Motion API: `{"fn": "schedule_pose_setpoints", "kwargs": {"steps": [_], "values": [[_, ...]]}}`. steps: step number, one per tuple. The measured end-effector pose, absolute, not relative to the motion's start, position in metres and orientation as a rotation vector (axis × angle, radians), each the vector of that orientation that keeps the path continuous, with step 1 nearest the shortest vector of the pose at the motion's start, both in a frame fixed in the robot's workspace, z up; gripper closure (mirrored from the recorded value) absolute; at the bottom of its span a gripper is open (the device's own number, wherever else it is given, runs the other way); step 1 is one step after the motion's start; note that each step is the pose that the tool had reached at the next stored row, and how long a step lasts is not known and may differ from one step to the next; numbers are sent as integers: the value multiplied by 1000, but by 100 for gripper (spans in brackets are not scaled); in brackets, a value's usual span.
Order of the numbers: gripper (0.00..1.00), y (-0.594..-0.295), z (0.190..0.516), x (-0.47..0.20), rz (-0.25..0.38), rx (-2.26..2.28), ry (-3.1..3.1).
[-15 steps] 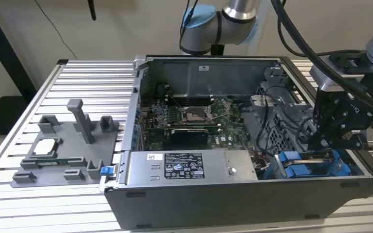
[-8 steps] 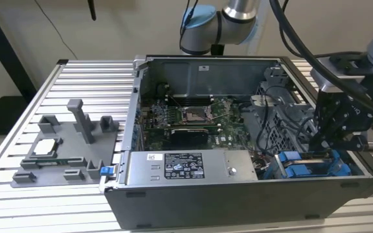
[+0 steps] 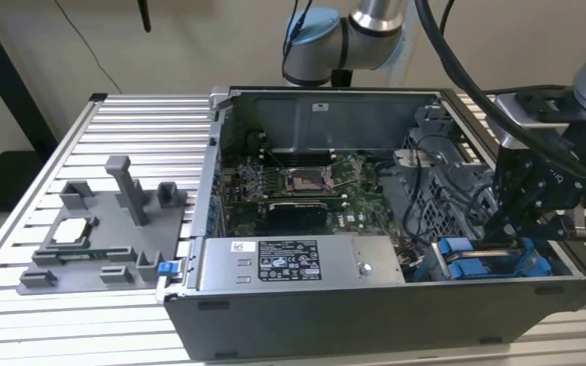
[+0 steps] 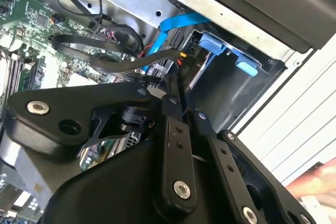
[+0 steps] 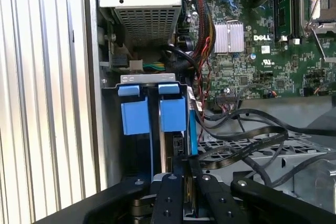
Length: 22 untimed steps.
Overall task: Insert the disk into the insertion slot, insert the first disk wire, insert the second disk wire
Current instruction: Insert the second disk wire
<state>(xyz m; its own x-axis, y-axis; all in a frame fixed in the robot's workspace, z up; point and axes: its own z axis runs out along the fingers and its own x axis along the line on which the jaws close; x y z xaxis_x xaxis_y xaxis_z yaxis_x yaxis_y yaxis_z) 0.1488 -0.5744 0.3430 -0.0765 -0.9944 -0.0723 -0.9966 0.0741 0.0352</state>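
The gripper point(image 3: 507, 232) is lowered into the case point(image 3: 304, 305) at the exterior view's right, over the slot point(image 5: 155, 129). The fingers point(image 5: 170, 198) are drawn narrow on a black cable's plug at the disk point(image 5: 178, 145), which stands on edge in the slot beside the blue caddy point(image 5: 135, 114). Its long axis runs down into the bay. The disk is judged rigid, fairly heavy and shock-sensitive; it is best held by its carrier edges.

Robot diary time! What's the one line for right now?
arm: in computer case | pincer: down at blue drive carriers | black cables: beside pincer
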Motion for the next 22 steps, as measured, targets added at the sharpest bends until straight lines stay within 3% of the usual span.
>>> {"fn": "schedule_pose_setpoints", "kwargs": {"steps": [10,11,22], "values": [[100,-574,334,149,111,-2117,2284],[0,-574,334,149,113,-2116,2283],[0,-574,375,149,111,-2117,2284]]}}
